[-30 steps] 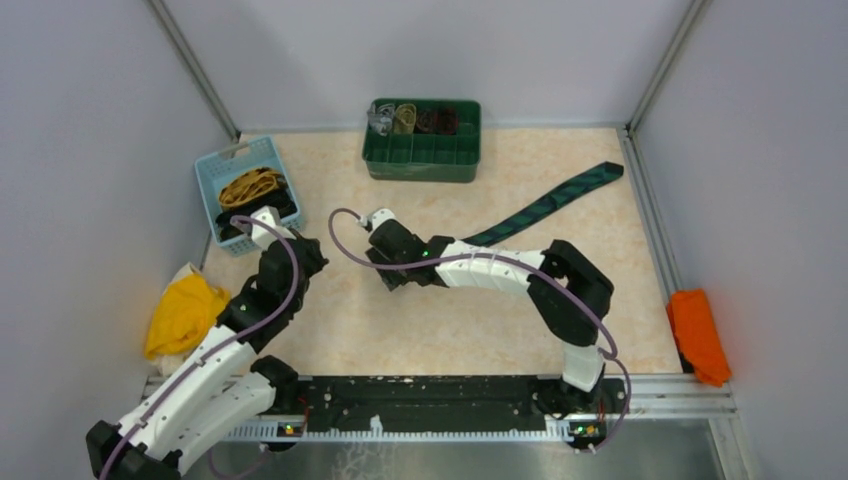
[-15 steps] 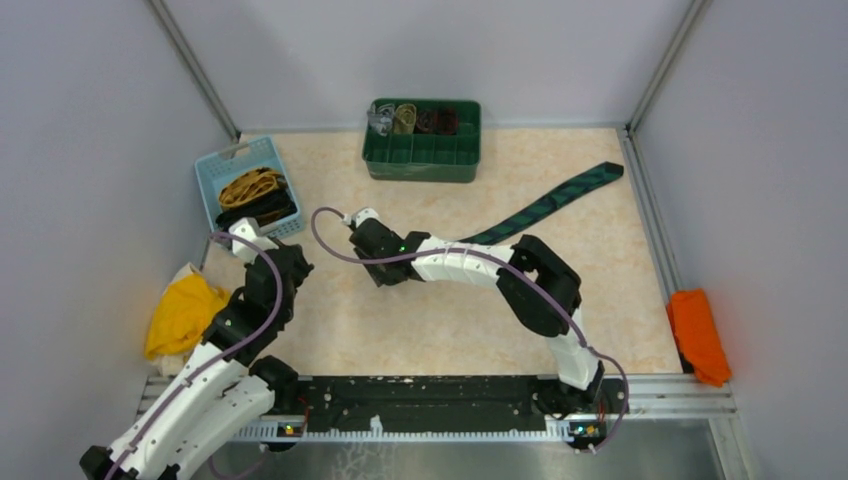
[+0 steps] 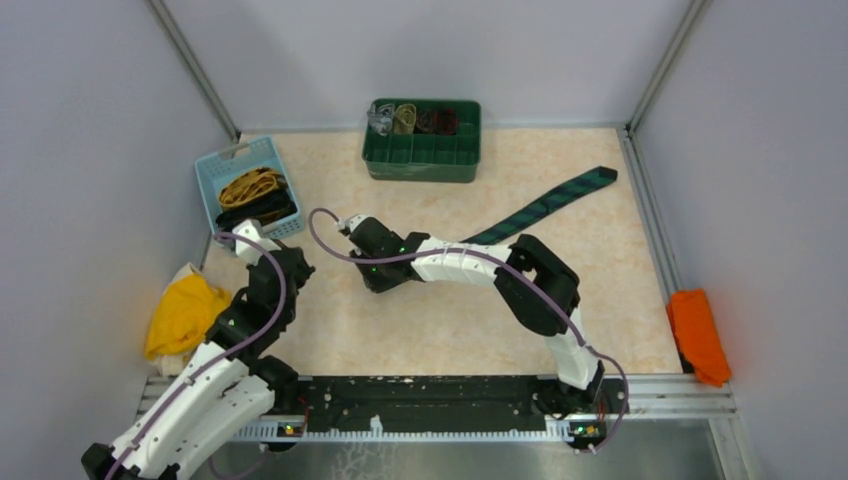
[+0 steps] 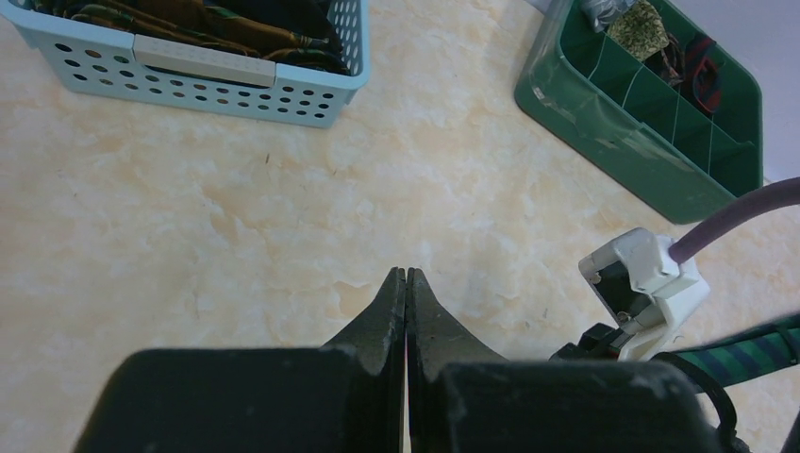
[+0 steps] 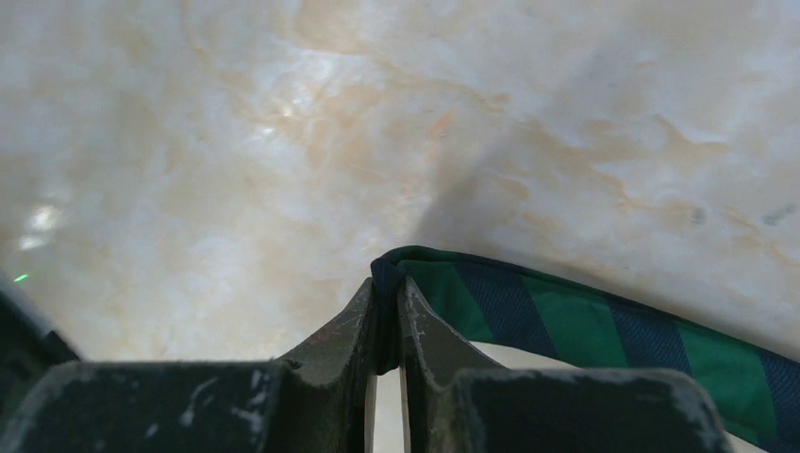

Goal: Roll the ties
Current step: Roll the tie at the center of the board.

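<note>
A long, narrow dark green fabric necktie, crossed by darker navy stripes, lies flat and stretched out on the worktop. Its fabric folds over where I grip it. My right end effector is clamped on that folded edge, fingers nearly together with the cloth pinched between the tips. From there the necktie trails off to the right of the grip and runs under my right forearm, its broad pointed end lying well apart near the far right of the worktop.

My left end effector hangs with its fingers pressed together on nothing. Ahead of it to the left stands a light-blue perforated plastic basket holding mustard-yellow and black neckties; ahead to the right is a green compartment tray.

The worktop is a beige marbled sheet enclosed by pale grey walls. A crumpled yellow cloth sits at its left edge and an orange cloth at its right.
</note>
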